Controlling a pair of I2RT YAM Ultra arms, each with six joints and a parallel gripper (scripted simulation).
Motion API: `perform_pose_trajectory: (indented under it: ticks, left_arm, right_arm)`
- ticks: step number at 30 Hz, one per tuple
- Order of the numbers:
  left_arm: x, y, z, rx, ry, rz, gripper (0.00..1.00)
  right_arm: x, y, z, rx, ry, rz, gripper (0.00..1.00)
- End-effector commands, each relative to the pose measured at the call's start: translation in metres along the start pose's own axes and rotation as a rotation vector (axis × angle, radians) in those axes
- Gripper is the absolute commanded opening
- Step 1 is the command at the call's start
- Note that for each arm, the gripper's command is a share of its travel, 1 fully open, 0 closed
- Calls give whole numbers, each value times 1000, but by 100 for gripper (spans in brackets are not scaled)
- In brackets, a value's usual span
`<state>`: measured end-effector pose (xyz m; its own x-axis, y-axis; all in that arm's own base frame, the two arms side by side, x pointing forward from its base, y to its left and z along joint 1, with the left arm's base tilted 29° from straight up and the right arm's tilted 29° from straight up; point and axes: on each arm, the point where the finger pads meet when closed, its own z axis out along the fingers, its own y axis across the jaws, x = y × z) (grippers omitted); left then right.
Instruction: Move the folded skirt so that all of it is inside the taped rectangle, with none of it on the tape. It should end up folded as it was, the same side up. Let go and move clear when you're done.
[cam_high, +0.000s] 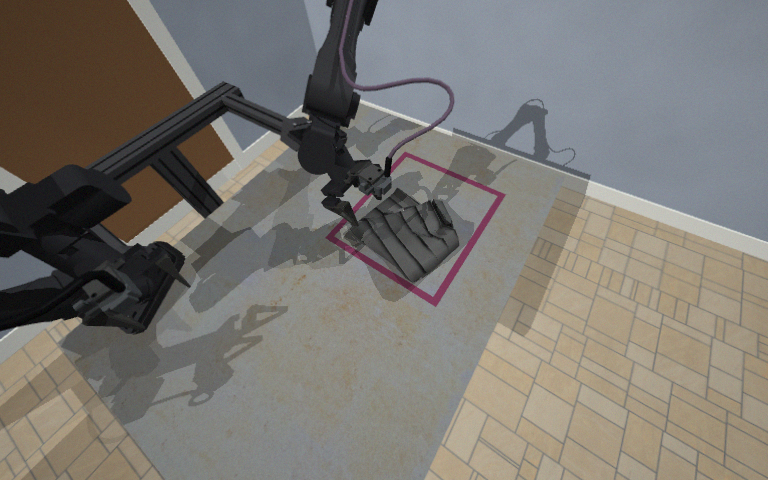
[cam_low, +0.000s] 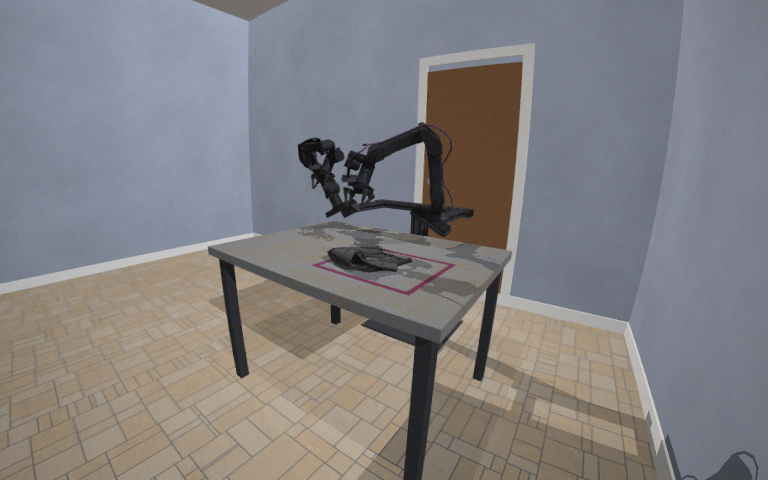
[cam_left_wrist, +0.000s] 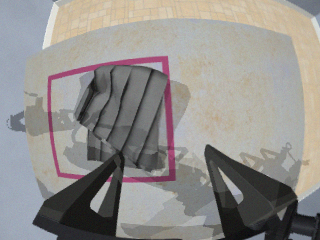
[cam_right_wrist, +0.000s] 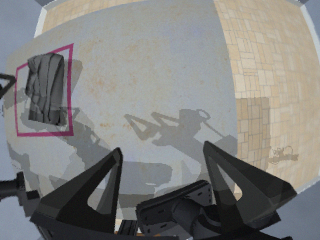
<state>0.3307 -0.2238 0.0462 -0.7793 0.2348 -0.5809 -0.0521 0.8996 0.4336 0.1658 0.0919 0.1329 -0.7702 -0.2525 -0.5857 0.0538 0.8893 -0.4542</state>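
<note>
The dark grey folded skirt (cam_high: 410, 240) (cam_low: 348, 258) (cam_left_wrist: 130, 100) (cam_right_wrist: 47, 85) lies pleated and bulging within the magenta taped rectangle (cam_high: 468, 249) (cam_low: 431, 279) (cam_left_wrist: 170, 130) (cam_right_wrist: 71, 90). In the left wrist view its upper right corner comes right up to the tape; I cannot tell whether it overhangs it. The right wrist view shows a gap there. A lower layer sticks out near the left gripper. My left gripper (cam_high: 368, 210) (cam_left_wrist: 163, 152) is open and empty, above the skirt's near edge. My right gripper (cam_right_wrist: 162, 149) is open and empty, high and well away from the skirt.
The grey table (cam_high: 362, 362) (cam_low: 271, 254) (cam_left_wrist: 240, 75) (cam_right_wrist: 150, 60) extends beyond the rectangle on every side. Arm shadows fall across the table and skirt. The dark frame (cam_high: 164, 133) that bears the arms stands at the table's edge, before a brown door (cam_high: 73, 73) (cam_low: 475, 147).
</note>
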Motion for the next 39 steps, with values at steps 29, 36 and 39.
perform_pose_trajectory:
  ticks: [29,36,39]
  left_arm:
    - [97,206,-42,-24,-30,0,90]
    - [124,256,-50,-25,-26,4,90]
    - [125,281,-60,-23,-48,-20,90]
  right_arm:
    - [21,6,58,-15,-30,-4,90]
    - [21,6,58,-15,-30,-4,90]
    - [21,6,58,-15,-30,-4,90]
